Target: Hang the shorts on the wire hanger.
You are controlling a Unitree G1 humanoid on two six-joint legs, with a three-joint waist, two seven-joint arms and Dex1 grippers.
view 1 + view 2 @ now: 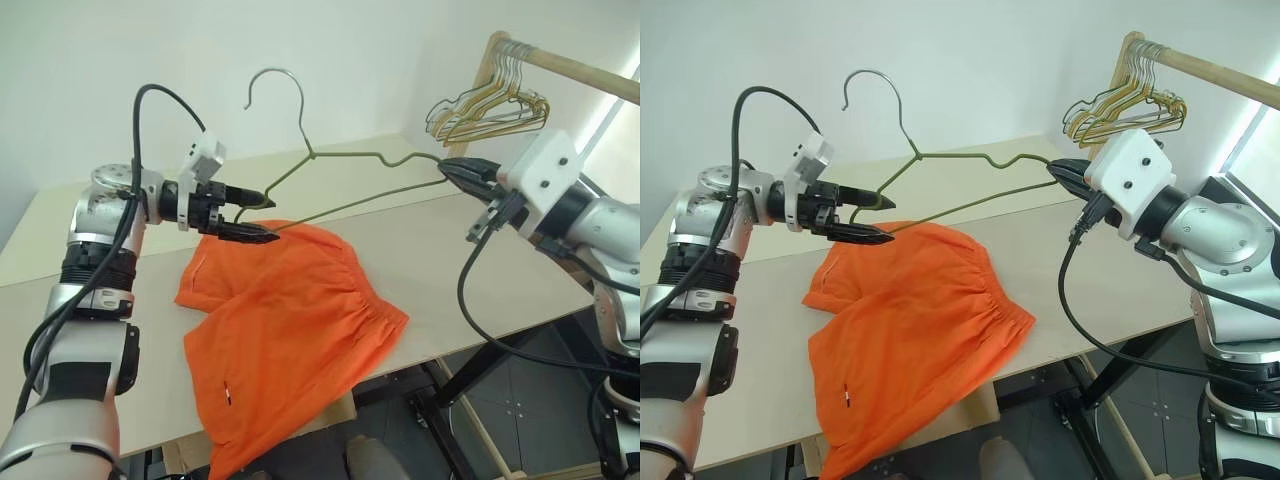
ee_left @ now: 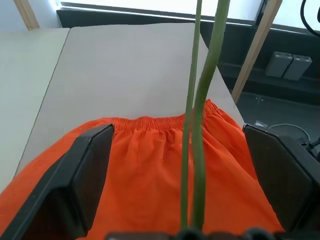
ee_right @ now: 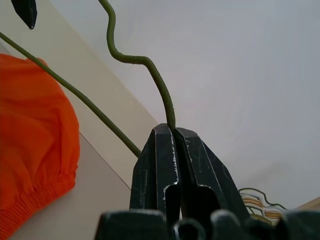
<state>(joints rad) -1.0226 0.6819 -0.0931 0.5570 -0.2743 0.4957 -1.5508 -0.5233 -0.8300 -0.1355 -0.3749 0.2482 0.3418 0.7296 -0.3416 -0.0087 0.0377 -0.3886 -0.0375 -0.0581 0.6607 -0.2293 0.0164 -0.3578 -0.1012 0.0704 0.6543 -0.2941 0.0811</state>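
- A pale wooden table (image 1: pixel 480 270) stands by a white wall, with a wooden rack (image 1: pixel 560 62) of spare hangers (image 1: pixel 490 108) past its far right corner.
- The shorts (image 1: pixel 290 320) lie flat in the middle of the table, one leg hanging over the near edge.
- The right gripper (image 1: pixel 455 170) has its fingers pressed together on one end of the wire hanger (image 1: pixel 340 185), holding it up in the air above the shorts.
- The left gripper (image 1: pixel 255 215) has its fingers wide apart around the hanger's other end, just above the shorts' far edge, holding nothing.
- The step looks like passing the hanger from the right gripper to the left.
- Next, the left gripper probably needs to close on the hanger's end and the right one to let go.
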